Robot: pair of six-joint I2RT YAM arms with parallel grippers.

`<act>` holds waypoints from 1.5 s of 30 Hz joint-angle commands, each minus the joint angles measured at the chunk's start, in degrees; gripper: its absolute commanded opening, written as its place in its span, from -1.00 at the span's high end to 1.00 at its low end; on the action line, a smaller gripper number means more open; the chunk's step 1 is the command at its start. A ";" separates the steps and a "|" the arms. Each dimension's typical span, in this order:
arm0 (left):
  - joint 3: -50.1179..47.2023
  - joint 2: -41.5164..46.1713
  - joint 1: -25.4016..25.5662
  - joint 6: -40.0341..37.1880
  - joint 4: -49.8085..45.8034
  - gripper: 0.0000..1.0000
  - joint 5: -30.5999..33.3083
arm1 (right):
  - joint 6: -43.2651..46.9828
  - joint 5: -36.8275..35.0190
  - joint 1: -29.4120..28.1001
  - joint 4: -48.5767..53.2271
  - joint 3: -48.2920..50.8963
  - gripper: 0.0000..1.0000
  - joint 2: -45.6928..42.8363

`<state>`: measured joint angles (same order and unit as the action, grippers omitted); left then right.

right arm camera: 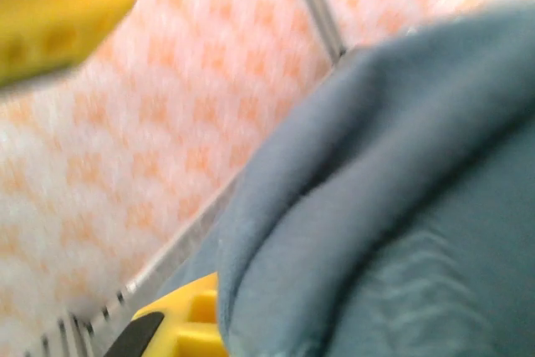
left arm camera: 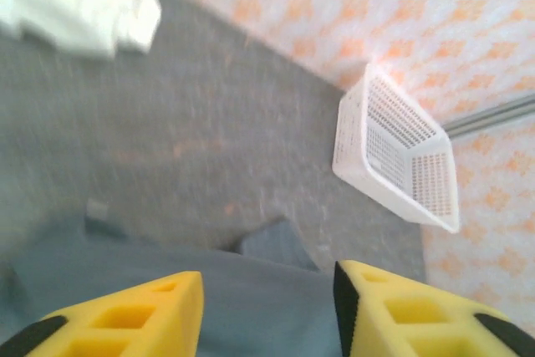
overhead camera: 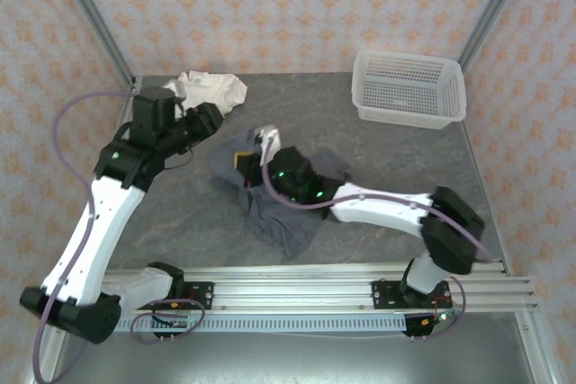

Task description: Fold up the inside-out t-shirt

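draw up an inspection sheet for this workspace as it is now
surface: grey mottled table, bare around the cloth
job's things: dark grey t-shirt crumpled mid-table, not folded
clutter: cream-white garment bunched at the far left; white perforated basket at the far right, nothing seen inside
grippers: left gripper open over the t-shirt; right gripper nearly shut, pinching a t-shirt fold
cables: purple cable loops off the left arm; second purple cable runs along the right arm
surroundings: orange-patterned walls, metal corner posts, aluminium rail at the near edge
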<state>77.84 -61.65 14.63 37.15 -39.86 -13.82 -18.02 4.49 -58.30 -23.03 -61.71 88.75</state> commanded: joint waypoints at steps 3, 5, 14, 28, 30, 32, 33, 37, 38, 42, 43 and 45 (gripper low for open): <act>-8.48 9.75 0.18 -30.23 7.19 -0.41 -0.09 | -10.43 3.95 9.29 14.41 -6.49 1.00 -13.66; -14.67 12.04 0.18 -34.00 8.17 -0.51 -0.71 | -11.59 4.30 12.14 21.99 -8.95 1.00 -16.81; -26.50 2.39 3.95 -31.84 17.40 -0.94 -12.54 | -21.51 6.48 25.00 36.67 0.87 1.00 -28.33; -17.31 -33.09 10.04 -23.30 22.30 -0.64 -5.08 | -26.49 10.90 39.07 39.49 10.67 1.00 -27.05; -13.87 -37.48 10.02 -21.12 22.30 -0.46 -7.40 | -26.36 10.39 39.12 40.06 10.65 1.00 -27.15; -9.96 -42.08 10.01 -19.42 21.82 -0.24 -8.14 | -26.52 10.20 39.06 40.26 10.67 1.00 -27.19; -7.28 -44.78 10.07 -19.25 19.97 -0.17 -8.05 | -26.73 10.19 39.07 40.38 10.62 1.00 -27.17; -3.67 -49.92 10.04 -19.38 17.41 -0.22 -7.20 | -27.57 10.12 39.05 40.26 10.57 1.00 -27.25; -3.39 -50.46 10.03 -19.92 17.01 -0.27 -6.92 | -27.68 10.02 39.14 40.11 10.60 1.00 -27.16; -2.07 -54.40 10.12 -20.98 16.32 -0.21 -9.73 | -28.12 10.19 39.10 39.64 10.52 1.00 -26.71; -1.73 -55.48 10.15 -20.90 16.53 0.05 -10.93 | -28.14 10.21 39.10 39.87 10.24 1.00 -26.48; -2.07 -54.88 10.24 -20.62 17.44 0.84 -10.96 | -28.34 9.95 39.06 40.85 9.37 1.00 -26.39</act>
<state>75.61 -114.96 24.51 16.56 -20.21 -22.63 -45.47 14.61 -19.38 16.82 -49.52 62.63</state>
